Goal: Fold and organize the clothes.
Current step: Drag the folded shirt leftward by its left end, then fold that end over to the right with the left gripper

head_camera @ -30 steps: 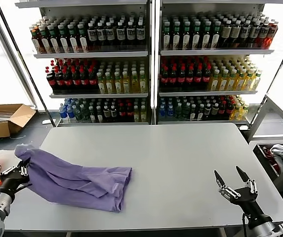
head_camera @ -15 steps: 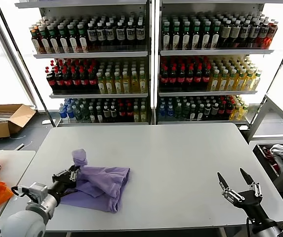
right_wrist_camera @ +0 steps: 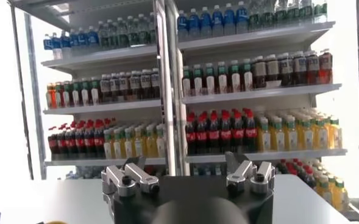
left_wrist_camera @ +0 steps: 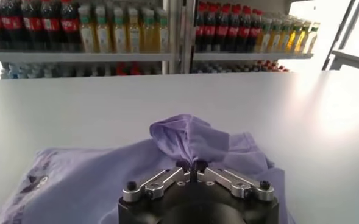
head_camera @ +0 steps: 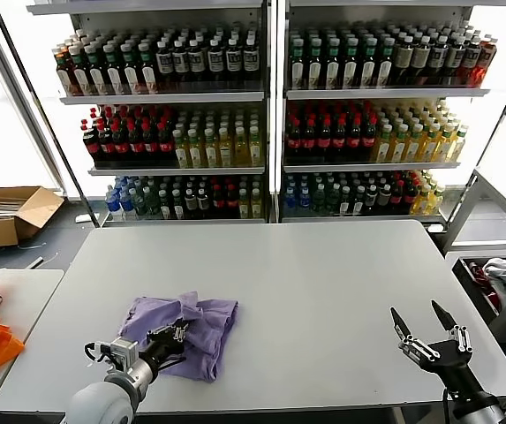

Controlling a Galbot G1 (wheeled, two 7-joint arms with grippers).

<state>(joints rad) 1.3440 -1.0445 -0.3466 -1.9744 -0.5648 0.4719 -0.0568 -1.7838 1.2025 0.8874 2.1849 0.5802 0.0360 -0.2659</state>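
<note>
While the left pincer (head_camera: pixel 175 339) is clamped on a raised fold of the lavender T-shirt (head_camera: pixel 201 329), the bunched shirt spreads toward twelve o'clock on the bench (head_camera: pixel 323 274); the right pincer (head_camera: pixel 431 329), fingers apart, waits well apart at three o'clock.

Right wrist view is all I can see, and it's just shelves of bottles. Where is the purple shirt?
Observer: The purple T-shirt lies bunched on the grey table, toward the robot's left side.
Operator: Is anything holding it?
Observer: Yes, the left gripper has its jaws shut on a raised fold of it.
Operator: And my arm?
Observer: The right gripper hovers open over the table's near right corner, far from the shirt.
</note>
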